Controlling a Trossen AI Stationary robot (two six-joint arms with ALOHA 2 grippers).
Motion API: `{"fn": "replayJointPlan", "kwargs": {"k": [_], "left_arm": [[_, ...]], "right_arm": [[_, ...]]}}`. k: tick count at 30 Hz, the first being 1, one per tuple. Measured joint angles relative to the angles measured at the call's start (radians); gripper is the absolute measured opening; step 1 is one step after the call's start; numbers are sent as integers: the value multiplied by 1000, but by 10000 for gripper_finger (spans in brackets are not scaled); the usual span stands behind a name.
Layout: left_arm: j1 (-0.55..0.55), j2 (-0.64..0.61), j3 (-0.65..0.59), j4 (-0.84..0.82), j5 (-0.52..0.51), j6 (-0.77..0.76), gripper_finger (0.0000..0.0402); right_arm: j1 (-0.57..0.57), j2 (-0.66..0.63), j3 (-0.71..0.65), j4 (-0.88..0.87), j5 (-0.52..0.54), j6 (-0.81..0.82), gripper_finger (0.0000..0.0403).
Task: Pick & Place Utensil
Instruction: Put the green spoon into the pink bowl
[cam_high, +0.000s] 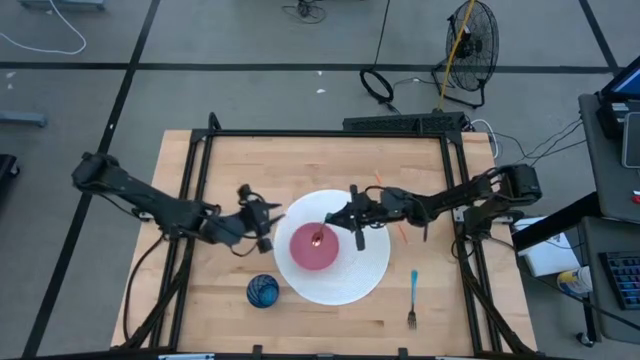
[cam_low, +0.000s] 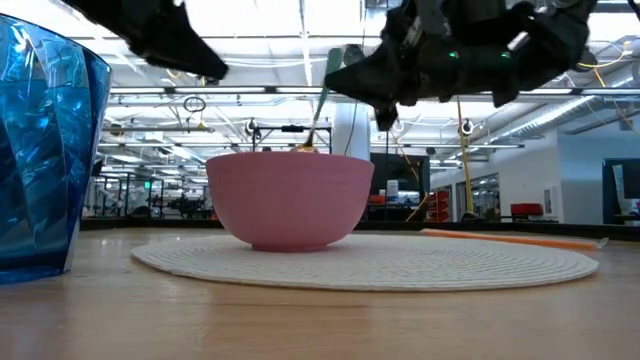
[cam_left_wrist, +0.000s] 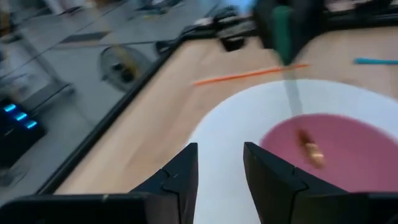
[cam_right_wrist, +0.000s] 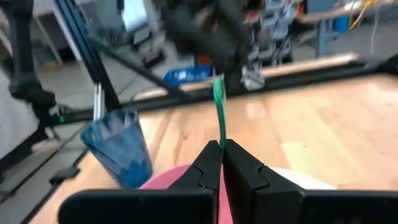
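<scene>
A pink bowl (cam_high: 313, 247) stands on a round white placemat (cam_high: 365, 275) at the table's middle. My right gripper (cam_high: 347, 215) hovers over the bowl's far right rim, shut on a green-handled utensil (cam_left_wrist: 284, 28). The utensil's lower end (cam_high: 318, 238) reaches down inside the bowl. My left gripper (cam_high: 262, 228) is open and empty just left of the placemat, level with the bowl; its fingers (cam_left_wrist: 186, 171) point toward the bowl (cam_left_wrist: 329, 140). In the low view the bowl (cam_low: 290, 200) shows with the utensil's shaft (cam_low: 318, 120) rising from it. My right gripper pinches the utensil's green handle (cam_right_wrist: 220, 132) between its two fingers, part way along it; the handle's free end (cam_right_wrist: 217, 87) sticks out past the fingertips. The fingers come from the table's right, slanting down. The utensil slants down into the bowl; whether its tip touches the bowl, I cannot tell.
A blue tumbler (cam_high: 263, 291) stands near the front edge, left of the placemat. A blue fork (cam_high: 413, 298) lies front right of the placemat. An orange stick (cam_high: 402, 228) lies at the placemat's right. A black frame (cam_high: 300, 135) borders the table.
</scene>
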Motion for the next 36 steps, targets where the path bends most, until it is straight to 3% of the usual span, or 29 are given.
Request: {"fn": "replayJointPlan", "kwargs": {"k": [7, 13, 28, 36], "left_arm": [[-43, -105, 0, -190, -97, -140, 134], [-94, -123, -1, -291, -149, -218, 134], [-108, -121, -36, -313, -199, -289, 134], [-108, -121, -36, -311, -199, -298, 134]], "right_arm": [[-25, 106, 142, -166, -124, -3, 0], [-57, 138, 164, -160, -126, -1, 0], [-90, 166, 163, -183, -155, 8, 1], [-97, 166, 163, -185, -149, 11, 20]]}}
